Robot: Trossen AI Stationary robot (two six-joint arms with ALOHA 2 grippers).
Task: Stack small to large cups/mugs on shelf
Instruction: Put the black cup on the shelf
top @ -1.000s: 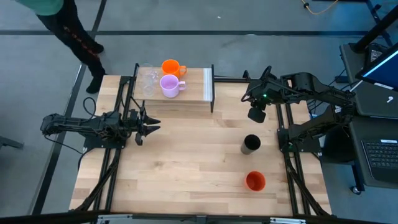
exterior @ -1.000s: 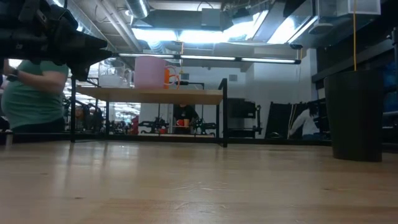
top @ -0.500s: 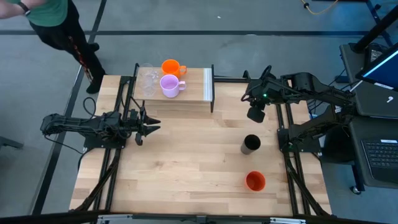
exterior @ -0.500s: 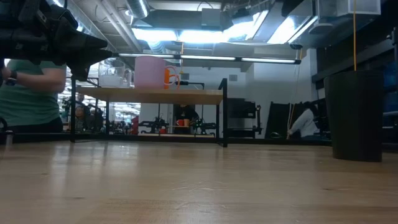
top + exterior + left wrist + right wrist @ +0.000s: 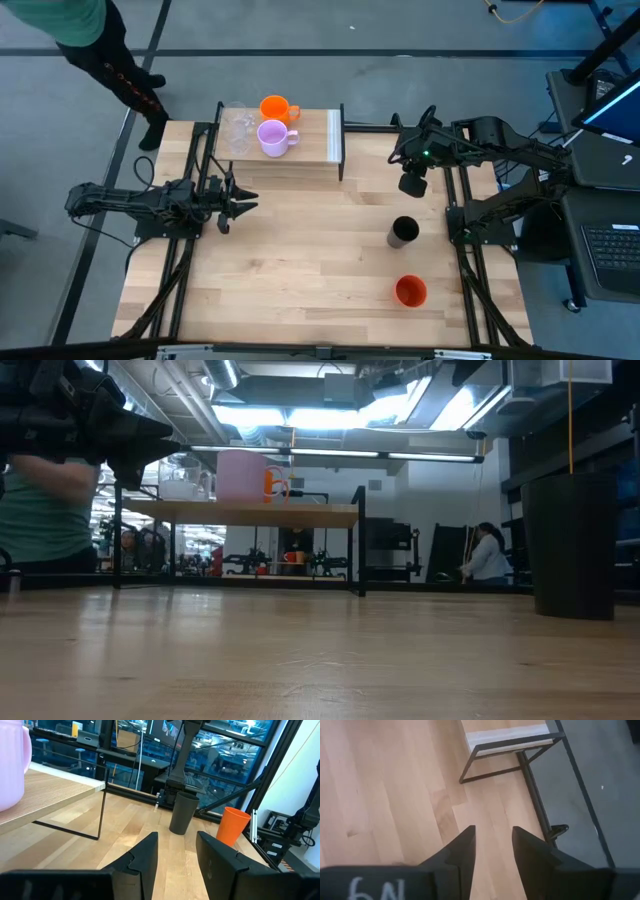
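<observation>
The shelf (image 5: 300, 142) stands at the table's far edge. On it rest two clear glasses (image 5: 237, 128), an orange handled mug (image 5: 274, 107) and a lilac handled mug (image 5: 272, 138). A black tumbler (image 5: 403, 231) and a red-orange handleless cup (image 5: 410, 291) stand upright on the tabletop at the right. My left gripper (image 5: 250, 203) hovers open and empty at the left, just near of the shelf. My right gripper (image 5: 411, 184) hovers open and empty right of the shelf, on the far side of the tumbler. The left wrist view shows the tumbler (image 5: 182, 812) and the cup (image 5: 234, 825) beyond my left gripper's fingers.
A person (image 5: 85, 30) stands beyond the table's far left corner. Bare tabletop (image 5: 300, 260) lies between the arms and toward the near edge. The shelf's black metal legs (image 5: 492, 762) show in the right wrist view. A laptop (image 5: 610, 160) sits off the table's right side.
Both arms and all the cups have kept still. The person beyond the far left corner has shifted about.
</observation>
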